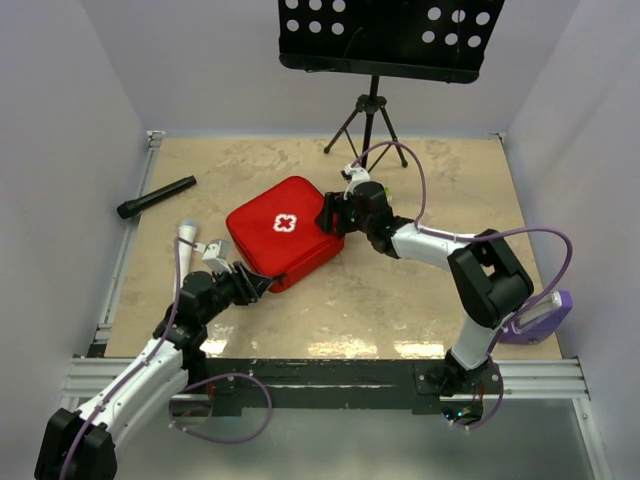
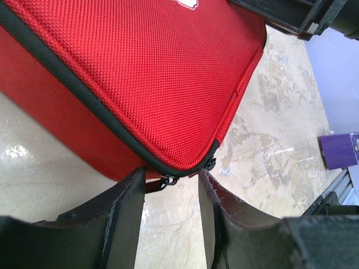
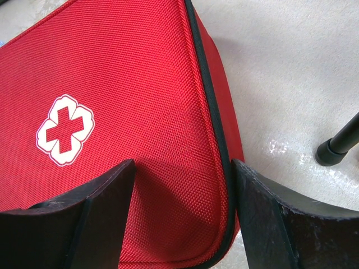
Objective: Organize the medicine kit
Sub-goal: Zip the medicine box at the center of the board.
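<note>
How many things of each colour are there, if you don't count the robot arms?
Red: 1, rounded-square red fabric zip case
Black: 2, black cylindrical flashlight and black perforated metal music stand on its tripod
White: 1, white tube-shaped object
Purple: 1, flat purple block
Total: 5

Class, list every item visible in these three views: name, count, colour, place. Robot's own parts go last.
medicine kit: 1, red with white cross, closed, table centre
zip pulls: 2, dark, kit's near corner
flashlight: 1, black, table's far left
tube: 1, white, beside left arm
music stand: 1, black, table's far edge
purple object: 1, purple, right near corner
table: 1, beige
left gripper: 1, black, open at kit's near corner
right gripper: 1, black, gripping kit's right corner
</note>
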Action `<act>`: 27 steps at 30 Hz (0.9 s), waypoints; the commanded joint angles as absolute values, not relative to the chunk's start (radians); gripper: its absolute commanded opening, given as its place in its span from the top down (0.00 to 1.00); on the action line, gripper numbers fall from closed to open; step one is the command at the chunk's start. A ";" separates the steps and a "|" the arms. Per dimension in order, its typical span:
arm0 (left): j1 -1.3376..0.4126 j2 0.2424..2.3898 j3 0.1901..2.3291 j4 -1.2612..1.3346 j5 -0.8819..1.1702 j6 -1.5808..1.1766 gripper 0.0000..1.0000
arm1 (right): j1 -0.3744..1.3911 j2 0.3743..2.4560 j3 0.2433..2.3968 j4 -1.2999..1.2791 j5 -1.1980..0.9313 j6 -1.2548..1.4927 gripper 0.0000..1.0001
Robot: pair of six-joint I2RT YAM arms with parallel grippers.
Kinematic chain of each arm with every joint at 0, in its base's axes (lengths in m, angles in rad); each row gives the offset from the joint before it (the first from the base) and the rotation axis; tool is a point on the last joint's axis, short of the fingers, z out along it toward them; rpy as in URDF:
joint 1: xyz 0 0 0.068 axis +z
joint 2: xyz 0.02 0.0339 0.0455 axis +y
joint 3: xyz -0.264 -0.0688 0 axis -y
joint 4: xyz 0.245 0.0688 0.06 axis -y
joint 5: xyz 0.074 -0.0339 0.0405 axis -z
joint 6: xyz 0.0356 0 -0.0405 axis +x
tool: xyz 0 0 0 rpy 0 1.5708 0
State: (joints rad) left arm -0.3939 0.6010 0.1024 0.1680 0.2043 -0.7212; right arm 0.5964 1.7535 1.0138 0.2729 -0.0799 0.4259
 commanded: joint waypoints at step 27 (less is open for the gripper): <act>-0.397 0.612 0.091 0.135 0.146 -0.730 1.00 | 0.615 1.654 0.986 0.241 -0.140 0.451 0.28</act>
